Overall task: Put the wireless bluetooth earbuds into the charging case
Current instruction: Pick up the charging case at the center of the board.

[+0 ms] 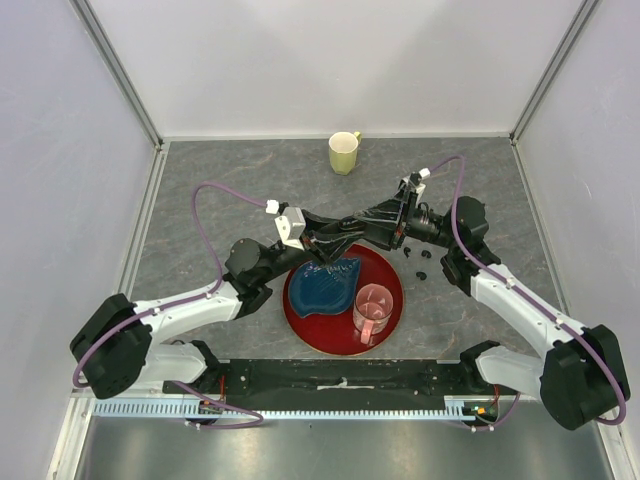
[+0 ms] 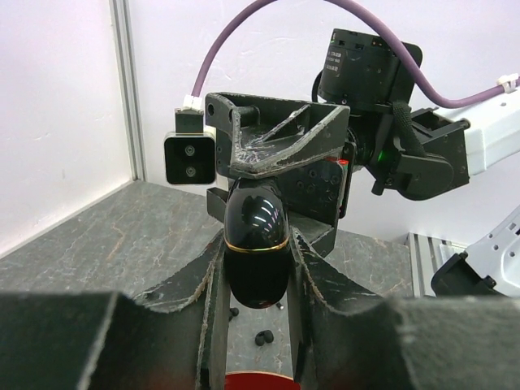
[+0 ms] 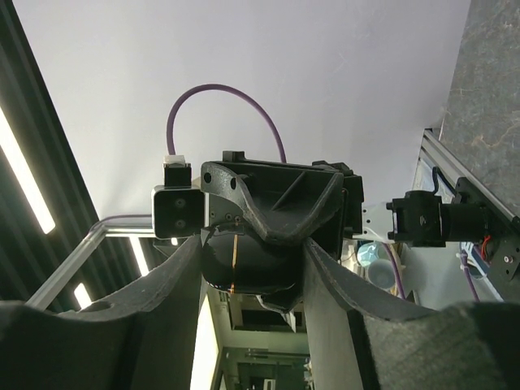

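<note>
— Pinching the charging case [image 2: 256, 227] tight in the left gripper [image 2: 256, 272]. Glossy, hard, pebble-smooth, gold-seamed; probably slippery.

— Clamped at the far end by the right gripper [image 3: 253, 268] too. Held aloft between both.

— Farther off, loose on the mottled grey table [image 1: 220, 180]: the earbuds [image 1: 421, 274]. Tiny, light, bean-shaped; best nipped gently across the body.

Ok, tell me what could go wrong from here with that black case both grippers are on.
1. The glossy black pebble-shaped charging case is pinched in mid-air by the left gripper and the right gripper together; an uneven pull could make it slip and fall towards the round red tray.
2. The tiny black earbuds lie loose on the grey stone-patterned table beside the tray; a dropped case might scatter them.
</note>
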You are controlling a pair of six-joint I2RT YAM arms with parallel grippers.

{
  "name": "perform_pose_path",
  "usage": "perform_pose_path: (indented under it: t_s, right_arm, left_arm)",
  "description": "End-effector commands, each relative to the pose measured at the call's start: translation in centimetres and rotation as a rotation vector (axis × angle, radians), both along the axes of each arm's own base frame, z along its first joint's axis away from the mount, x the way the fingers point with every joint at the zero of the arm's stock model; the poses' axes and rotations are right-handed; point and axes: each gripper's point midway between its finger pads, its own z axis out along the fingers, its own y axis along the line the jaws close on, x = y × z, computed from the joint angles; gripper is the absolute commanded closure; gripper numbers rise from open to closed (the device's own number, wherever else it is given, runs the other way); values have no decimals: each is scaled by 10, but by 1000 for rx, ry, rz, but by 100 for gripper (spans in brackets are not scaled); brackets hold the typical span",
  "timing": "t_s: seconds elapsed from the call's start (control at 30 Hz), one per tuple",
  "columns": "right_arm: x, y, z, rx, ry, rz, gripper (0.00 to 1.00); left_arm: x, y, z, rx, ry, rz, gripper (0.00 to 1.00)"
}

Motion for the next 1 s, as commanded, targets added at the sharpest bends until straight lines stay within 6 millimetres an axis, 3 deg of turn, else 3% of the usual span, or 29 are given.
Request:
perform_pose_path:
  t_s: [0.0, 0.1, 0.27, 0.4, 0.57, 0.83, 0.97]
  right_arm:
    - [-3, -1, -4, -11, -12, -18, 49]
    - [1, -1, -8, -58, -40, -43, 29]
    - [5, -4, 0, -117, -165, -90, 13]
    - [9, -8, 4, -195, -279, -148, 10]
    - [11, -15, 5, -317, -385, -181, 10]
    - [9, -25, -12, -549, -533, -145, 10]
    - [-3, -23, 2, -593, -668, -111, 11]
  left_arm:
    - [-2, 1, 27, -66, -65, 17, 98]
    - [-2, 2, 22, -60, -50, 18, 98]
    - [-4, 12, 21, -95, -37, 38, 98]
    - [-8, 17, 13, -87, -31, 40, 98]
    - [-8, 34, 18, -135, -36, 98, 98]
    - [-23, 37, 20, -152, -63, 28, 98]
    - [-32, 34, 18, -137, -77, -31, 98]
